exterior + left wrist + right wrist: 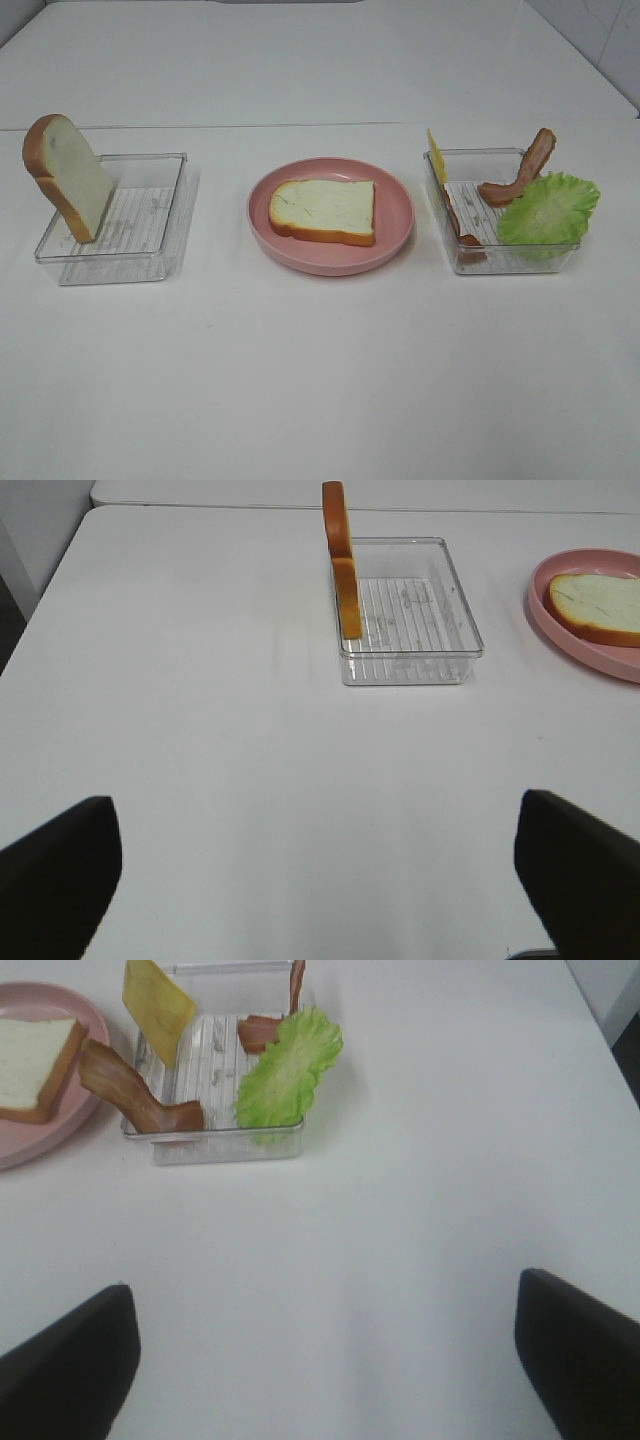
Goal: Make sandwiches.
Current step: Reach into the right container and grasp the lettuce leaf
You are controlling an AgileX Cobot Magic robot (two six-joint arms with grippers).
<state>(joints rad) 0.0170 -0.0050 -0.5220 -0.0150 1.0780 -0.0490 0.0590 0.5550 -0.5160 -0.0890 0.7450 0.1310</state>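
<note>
White surface (320,380): only one bread slice (323,211) is plated. Ahead of the wide-open right gripper (320,1360) wait lettuce (285,1070), bacon (135,1095), cheese (157,1005); left gripper (320,880) likewise wide.

I get the left end effector (320,875) and right end effector (325,1355) only as dark finger stubs cut by the frame edge — the pink plate (545,620) is clipped too.

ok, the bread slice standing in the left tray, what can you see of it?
White toy bread slice with tan-brown crust and a rounded top, foam-like. It stands on its bottom edge on the ribbed floor of the clear plastic tray, tilted, leaning on the tray's left wall in the high view, top well above the rim. It touches only the tray. Edge-on in the left wrist view, only crust shows.
</note>
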